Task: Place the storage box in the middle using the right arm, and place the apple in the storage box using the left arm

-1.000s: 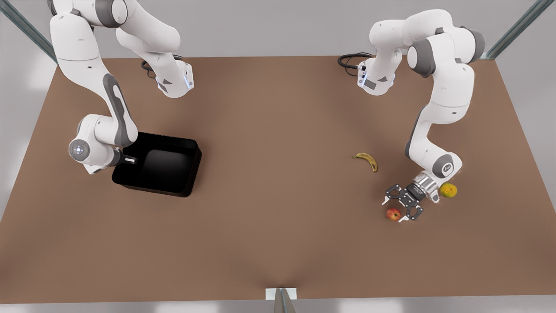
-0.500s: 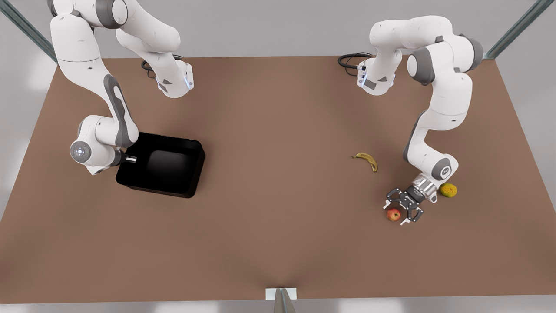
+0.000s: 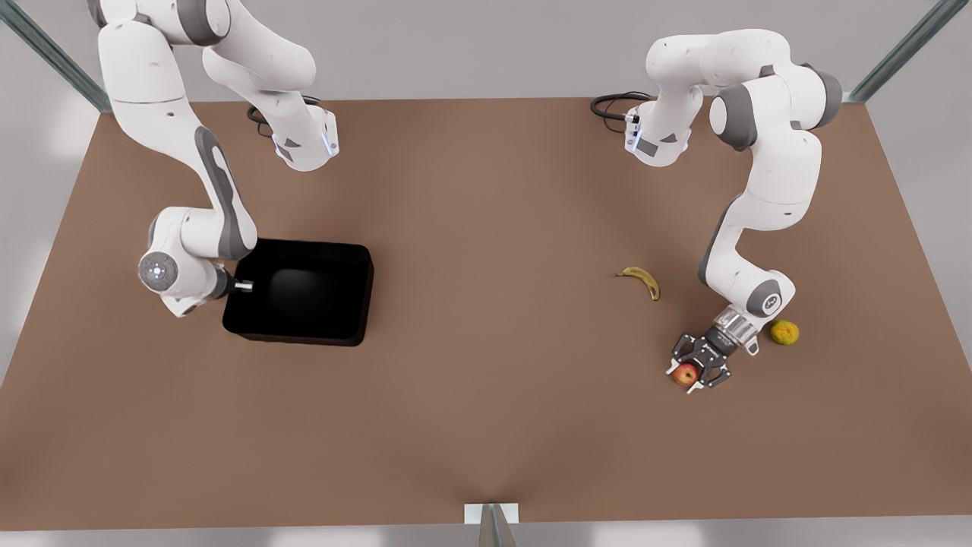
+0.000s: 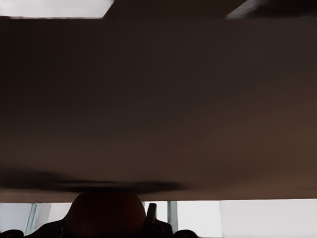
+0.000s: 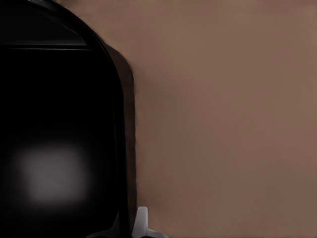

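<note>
The black storage box [image 3: 300,292] sits on the table at the front view's left. My right gripper [image 3: 240,287] is shut on the box's left wall, and the right wrist view shows one finger [image 5: 141,223] outside the box wall [image 5: 116,129]. At the front view's right, the red apple [image 3: 687,374] rests on the table between the fingers of my left gripper [image 3: 683,378], which has shut on it. From the left wrist, the apple [image 4: 106,213] appears close up between the finger bases.
A banana [image 3: 642,281] lies to the left of the left arm, farther from the front edge than the apple. A yellow-green lumpy fruit [image 3: 784,332] lies right of the left gripper. Black cables [image 3: 611,102] lie at the brown table's [image 3: 486,304] far edge.
The right arm has slid the storage box toward the front view's right and squared it up. The left gripper has moved down over the apple and its fingers have shut around it.
</note>
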Controlling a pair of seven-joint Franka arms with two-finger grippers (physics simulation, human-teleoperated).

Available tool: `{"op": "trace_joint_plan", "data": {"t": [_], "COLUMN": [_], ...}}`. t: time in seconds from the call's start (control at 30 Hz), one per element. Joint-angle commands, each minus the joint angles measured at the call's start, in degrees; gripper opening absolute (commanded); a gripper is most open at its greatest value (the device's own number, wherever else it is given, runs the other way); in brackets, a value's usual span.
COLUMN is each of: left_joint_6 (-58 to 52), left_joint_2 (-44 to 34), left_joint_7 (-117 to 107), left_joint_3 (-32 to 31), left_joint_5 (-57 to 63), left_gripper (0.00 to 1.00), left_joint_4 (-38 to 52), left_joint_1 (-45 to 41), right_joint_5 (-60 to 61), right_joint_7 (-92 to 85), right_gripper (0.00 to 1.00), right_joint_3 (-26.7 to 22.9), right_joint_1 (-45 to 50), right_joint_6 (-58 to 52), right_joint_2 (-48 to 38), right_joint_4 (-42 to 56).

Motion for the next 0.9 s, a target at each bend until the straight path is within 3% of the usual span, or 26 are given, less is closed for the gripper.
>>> {"op": "trace_joint_plan", "data": {"t": [0.0,0.1,0.17,0.27,0.37,0.47,0.5,0.53,0.57,0.77,0.8,0.83,0.87], "left_joint_6": [0.01,-0.16,-0.16,-0.16,-0.16,-0.43,-0.43,-0.16,-0.08,2.73,3.96,4.58,4.76], "left_joint_2": [0.0,-2.01,-4.83,-9.13,-11.68,-13.88,-14.23,-14.67,-14.5,-14.06,-14.06,-13.97,-13.88], "left_joint_7": [-0.22,-3.82,-9.62,-16.66,-23.78,-24.4,-24.92,-25.01,-28.08,-56.01,-62.69,-70.6,-79.05], "left_joint_3": [0.03,0.03,0.38,0.65,0.82,0.65,-0.57,-3.3,-4.97,-20.08,-22.72,-25.53,-29.14], "left_joint_5": [-0.88,-0.18,3.07,13.0,28.2,40.51,48.14,55.18,61.78,87.88,90.61,94.38,99.93], "left_gripper": [0.43,0.43,0.43,0.43,0.44,0.44,0.44,0.44,0.44,0.44,0.44,0.44,0.44], "left_joint_4": [0.01,1.06,1.85,3.26,8.18,10.9,12.4,13.46,15.13,18.99,19.61,20.48,20.84], "left_joint_1": [0.01,0.01,0.01,0.09,0.18,0.18,0.18,0.18,0.09,-0.52,-0.52,-0.7,-0.78], "right_joint_5": [0.0,0.0,0.0,0.0,0.0,0.18,0.18,0.18,0.09,0.18,7.94,15.02,15.38], "right_joint_7": [0.05,0.84,1.98,10.58,19.11,24.31,24.31,24.31,24.31,24.31,23.35,19.84,16.67], "right_gripper": [0.24,0.24,0.24,0.24,0.24,0.24,0.29,0.8,1.0,1.0,1.0,1.0,1.0], "right_joint_3": [0.0,2.03,6.32,7.73,12.13,12.84,12.84,12.84,12.84,13.71,12.84,8.1,5.63], "right_joint_1": [0.98,9.68,12.76,21.73,23.49,26.91,27.09,27.18,27.18,26.83,26.57,26.22,23.67], "right_joint_6": [0.0,0.0,-0.09,-0.09,0.0,0.44,1.23,1.58,1.76,-2.27,-9.12,-17.98,-28.37], "right_joint_2": [-0.01,0.25,2.44,10.08,18.35,27.58,28.02,28.38,28.38,25.48,22.94,19.16,15.38], "right_joint_4": [0.52,5.88,10.71,20.99,31.44,41.83,41.83,41.83,41.65,43.32,46.82,49.47,51.59]}}
